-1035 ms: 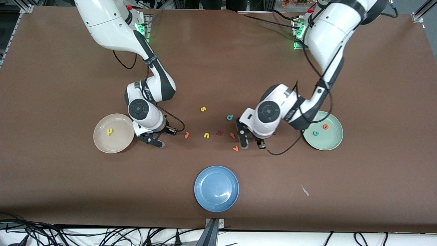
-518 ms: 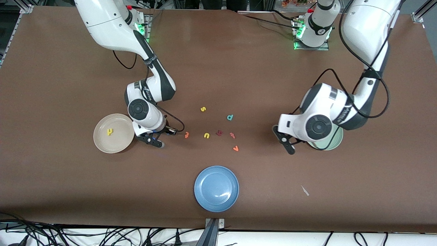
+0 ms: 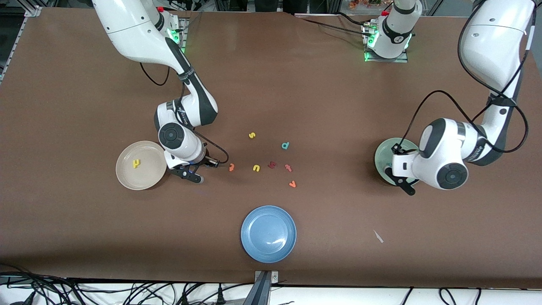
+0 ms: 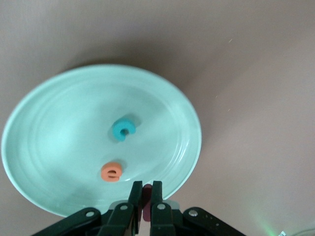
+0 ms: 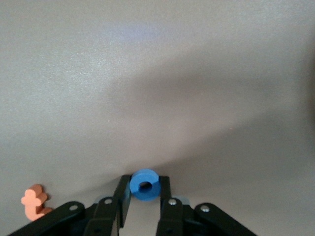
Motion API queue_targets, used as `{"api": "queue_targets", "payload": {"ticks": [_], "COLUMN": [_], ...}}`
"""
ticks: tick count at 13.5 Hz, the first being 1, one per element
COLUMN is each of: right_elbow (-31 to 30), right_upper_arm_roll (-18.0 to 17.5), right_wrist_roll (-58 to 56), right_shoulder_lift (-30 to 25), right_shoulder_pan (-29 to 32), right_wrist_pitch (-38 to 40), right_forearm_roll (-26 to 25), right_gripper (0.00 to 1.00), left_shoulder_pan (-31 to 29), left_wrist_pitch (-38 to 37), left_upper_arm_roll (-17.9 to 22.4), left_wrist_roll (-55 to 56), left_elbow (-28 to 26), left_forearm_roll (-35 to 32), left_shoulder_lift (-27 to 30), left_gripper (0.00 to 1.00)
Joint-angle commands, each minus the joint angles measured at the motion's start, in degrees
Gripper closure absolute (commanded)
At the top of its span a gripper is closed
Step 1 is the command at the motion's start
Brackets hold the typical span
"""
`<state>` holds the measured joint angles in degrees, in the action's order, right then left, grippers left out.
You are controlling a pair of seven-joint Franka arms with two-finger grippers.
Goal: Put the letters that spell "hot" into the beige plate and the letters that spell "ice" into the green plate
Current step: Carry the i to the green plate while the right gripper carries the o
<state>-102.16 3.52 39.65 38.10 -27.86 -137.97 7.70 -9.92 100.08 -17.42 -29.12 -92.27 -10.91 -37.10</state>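
Grippers I steer are both loaded: my left gripper [image 4: 143, 196] pinches the dark red foam "i" [image 4: 146, 202] over the pale green plate [image 4: 59, 113] for dropping, while my right gripper [image 5: 143, 189] clamps the blue foam ring "o" [image 5: 144, 185] beside the cream-beige plate [image 3: 127, 178].

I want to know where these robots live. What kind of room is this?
Probably a robot lab: a brown-covered table in a metal frame, cables along its edge, foam letters like the yellow "s", and a blue plate.

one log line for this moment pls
left gripper: shut on dark red foam letter, over pale green plate | right gripper: closing on blue foam ring letter
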Motion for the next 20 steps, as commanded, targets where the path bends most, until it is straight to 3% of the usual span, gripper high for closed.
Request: {"api": "queue_targets", "payload": {"ticks": [1, 5, 7, 10, 11, 12, 13, 17, 20], "right_elbow": [2.1, 2.9, 5.6, 6.9, 5.4, 3.8, 2.9, -4.5, -7.1], "right_upper_arm_roll": [-0.4, -0.4, -0.2, 3.3, 4.8, 6.1, 7.3, 12.3, 15.8], "right_wrist_roll": [0.2, -0.3, -1.1, -10.6, -16.6, -21.0, -25.3, -41.3, -48.4], "right_shoulder_lift": [1.5, 1.2, 0.8, -1.3, -2.5, -4.2, -5.5, -11.4, -11.8], "right_shoulder_pan": [0.2, 0.2, 0.3, 0.5, 0.4, 0.4, 0.4, 0.5, 0.5], "right_wrist_pitch": [0.4, 1.4, 6.4, 13.0, 13.1, 12.6, 12.8, 12.4, 11.8], "right_forearm_roll": [0.7, 0.7, -0.3, -1.4, -1.4, -1.4, -1.4, -1.2, -0.7], "right_gripper": [0.75, 0.81, 0.84, 0.85, 0.85, 0.85, 0.85, 0.85, 0.84], "left_shoulder_pan": [-0.5, -1.8, -2.8, -2.8, -2.8, -2.8, -2.7, -2.0, -0.7], "left_wrist_pitch": [3.9, 13.1, 13.7, 17.9, 17.8, 17.5, 17.3, 12.4, 4.7], "left_upper_arm_roll": [-0.8, -0.8, -0.8, -0.8, -0.8, -0.8, -0.9, -1.1, -1.3], "left_wrist_roll": [1.1, 1.2, 1.1, 1.1, 1.2, 1.2, 1.1, 0.7, 1.1], "left_elbow": [-5.2, -11.4, -12.0, -13.9, -13.9, -13.8, -13.8, -12.1, -4.0], "left_forearm_roll": [1.3, 1.1, 1.1, 1.1, 1.1, 1.1, 1.1, 1.0, 1.1], "left_shoulder_lift": [1.4, 1.9, 1.8, 1.7, 1.8, 1.9, 2.5, 6.7, 8.8], "left_gripper": [1.0, 1.0, 1.0, 0.97, 0.63, 0.16, 0.0, 0.0, 0.0]}}
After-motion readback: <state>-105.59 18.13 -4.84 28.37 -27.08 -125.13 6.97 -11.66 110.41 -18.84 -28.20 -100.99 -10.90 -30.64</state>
